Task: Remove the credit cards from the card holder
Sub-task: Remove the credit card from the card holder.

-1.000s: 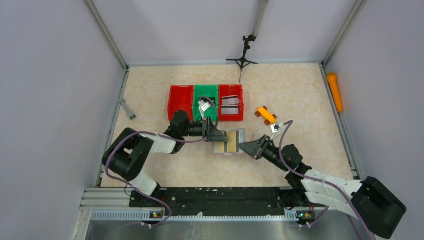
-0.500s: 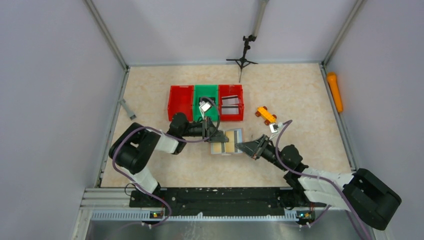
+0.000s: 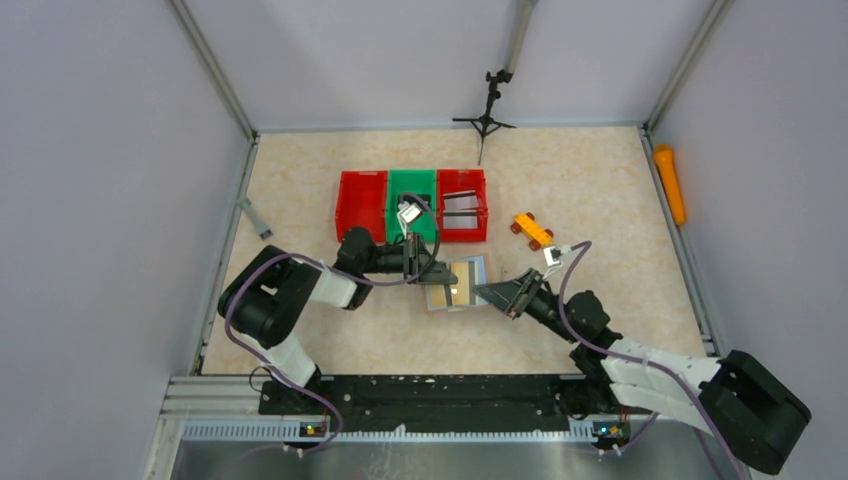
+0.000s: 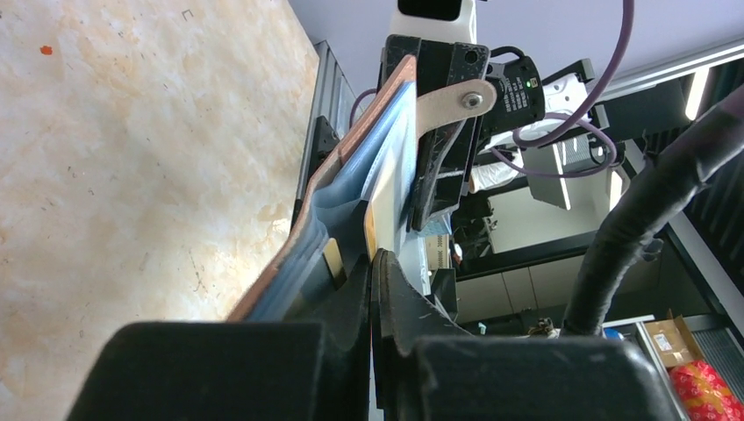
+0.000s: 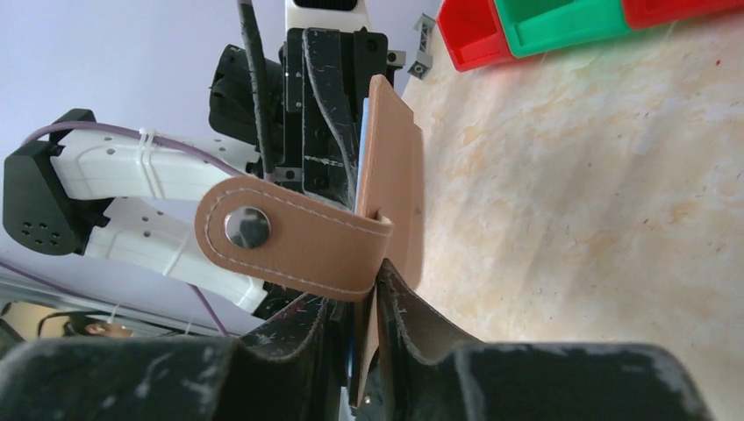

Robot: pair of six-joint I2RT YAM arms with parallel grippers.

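Observation:
The tan-brown card holder [image 3: 456,284] is open and held off the table between both grippers. My left gripper [image 3: 431,272] is shut on the edge of a tan-gold credit card [image 4: 369,230] that sits against the holder's light blue-grey inner panel [image 4: 386,149]; its fingers [image 4: 351,298] are pressed together. My right gripper [image 3: 484,291] is shut on the holder's tan outer flap [image 5: 392,189], just below its snap strap [image 5: 289,237]. In the right wrist view the right gripper [image 5: 364,294] pinches the flap's edge. White-grey cards with dark stripes [image 3: 461,211] lie in the right red bin.
Three bins stand behind the holder: red [image 3: 361,203], green [image 3: 412,192], red [image 3: 480,205]. An orange toy car [image 3: 531,230] lies to the right. An orange cylinder [image 3: 670,183] lies at the right wall, a small tripod [image 3: 487,112] at the back, a grey tool [image 3: 255,217] at the left.
The left arm's elbow has swung in toward the middle and the holder has shifted slightly. Both grippers keep their hold.

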